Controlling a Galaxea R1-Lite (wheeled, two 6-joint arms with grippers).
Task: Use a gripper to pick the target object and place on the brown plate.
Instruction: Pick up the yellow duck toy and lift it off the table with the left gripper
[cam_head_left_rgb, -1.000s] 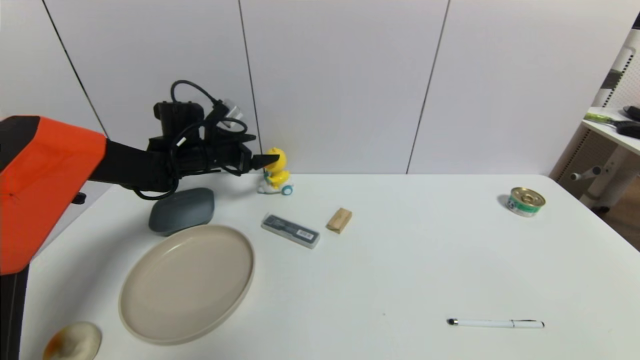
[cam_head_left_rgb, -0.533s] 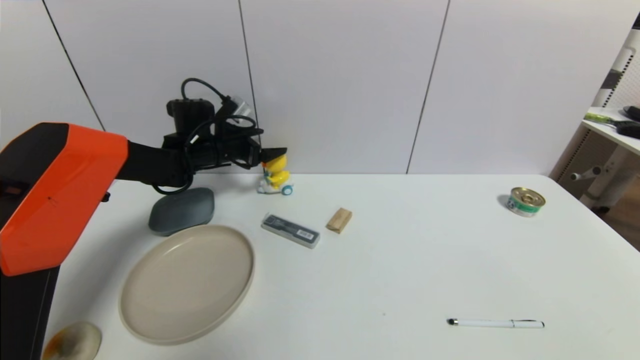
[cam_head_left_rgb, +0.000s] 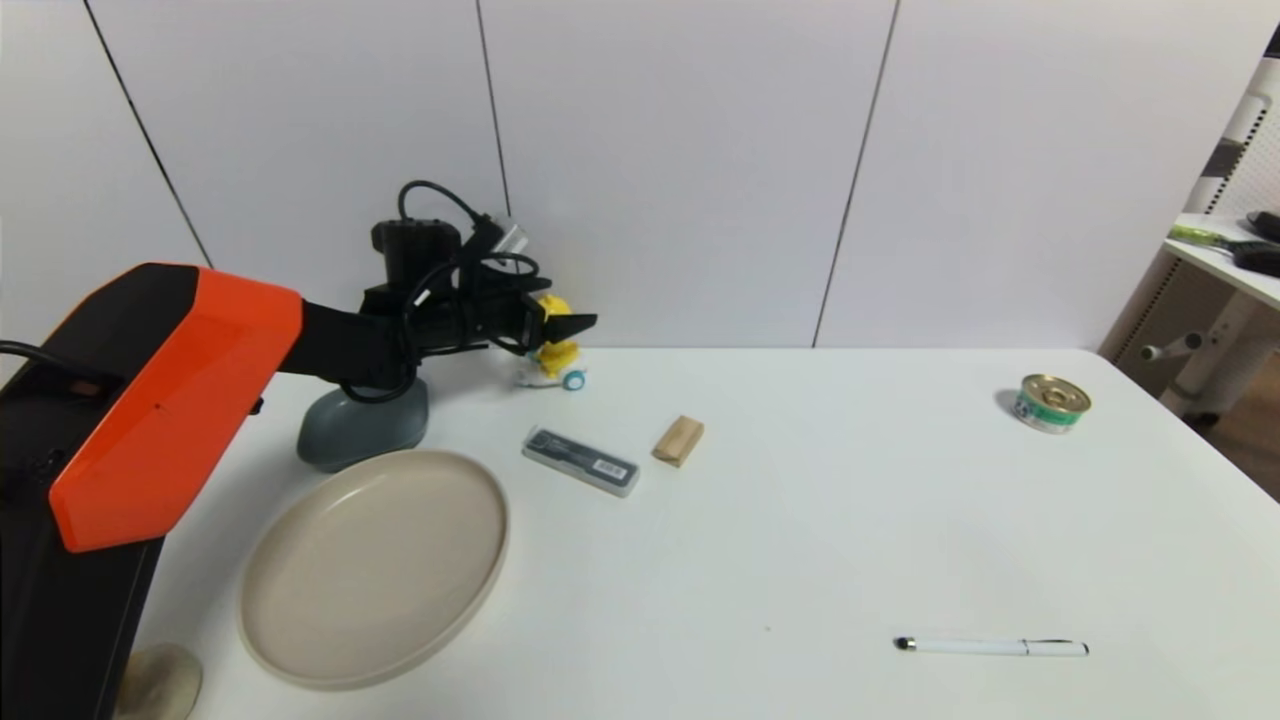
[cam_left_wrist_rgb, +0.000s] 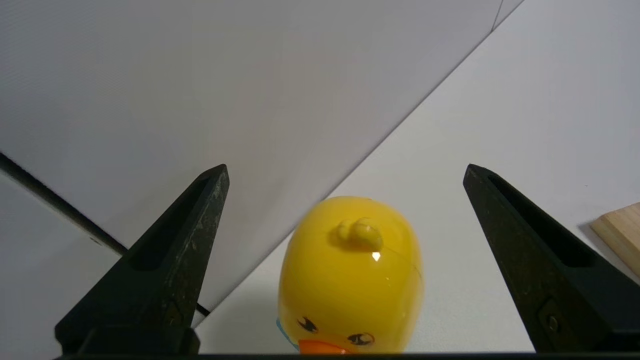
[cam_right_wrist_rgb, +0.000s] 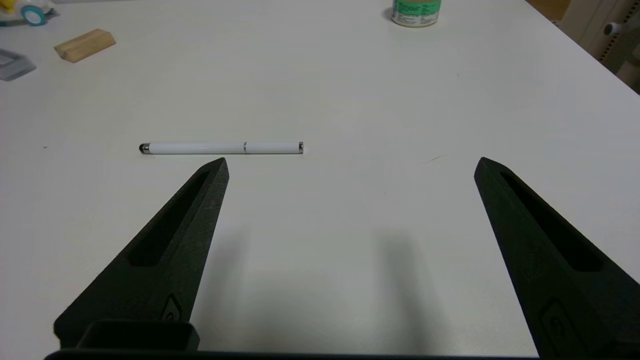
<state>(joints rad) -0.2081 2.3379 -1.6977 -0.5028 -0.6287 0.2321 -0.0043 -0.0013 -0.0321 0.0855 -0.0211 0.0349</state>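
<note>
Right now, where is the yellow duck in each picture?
Head view: the duck stands at the table's far edge by the wall, partly behind the open left gripper.
Left wrist view: its head fills the middle, between the spread fingers.
Right wrist view: only a yellow scrap and a blue wheel show in a corner.
Shared landmark: the wooden block.

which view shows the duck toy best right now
The left wrist view: the duck toy fills the middle, head up close between the open left gripper fingers, neither touching it. The head view shows it small and partly hidden behind that gripper. The right wrist view catches only a scooter wheel at its edge.
</note>
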